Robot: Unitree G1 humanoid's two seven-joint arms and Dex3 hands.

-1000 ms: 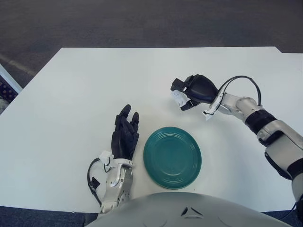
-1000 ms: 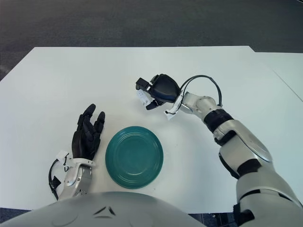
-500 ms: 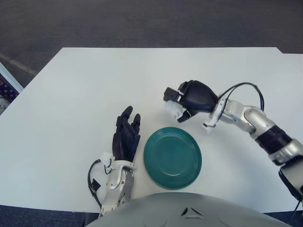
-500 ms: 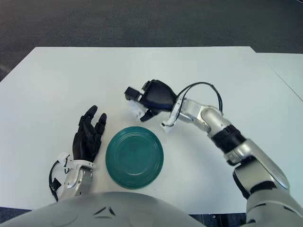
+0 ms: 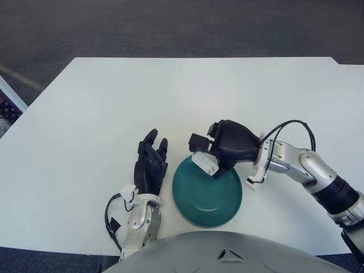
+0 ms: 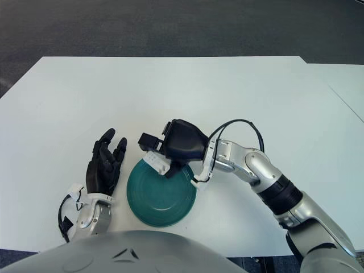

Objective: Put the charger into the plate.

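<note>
white is the table (image 5: 102,96), a broad plain top that fills most of both views, with dark carpet floor (image 5: 170,25) beyond its far edge. everything else is placed here against the plate (image 5: 207,191), a teal green round dish with ringed grooves that sits on the table near the robot's body, close to the near edge.

the right arm (image 5: 310,173), silver with black joints and a looping black cable, reaches in from the plate's right side and stays to the right of its rim. the right hand (image 5: 227,147), black, shows over the plate's far rim, fingers curled and clamped on the charger. the left hand (image 5: 151,163), also black, shows just beside the plate's left rim, palm down over the table, its fingers straight and slightly apart, pointing away from the robot and holding nothing; whether it touches the table cannot be told.

the charger (image 5: 203,161) is a small white block, tilted, held at the right hand's fingertips above the far left part of the plate, over the inner edge of the rim. whether it touches the plate's surface cannot be told.
</note>
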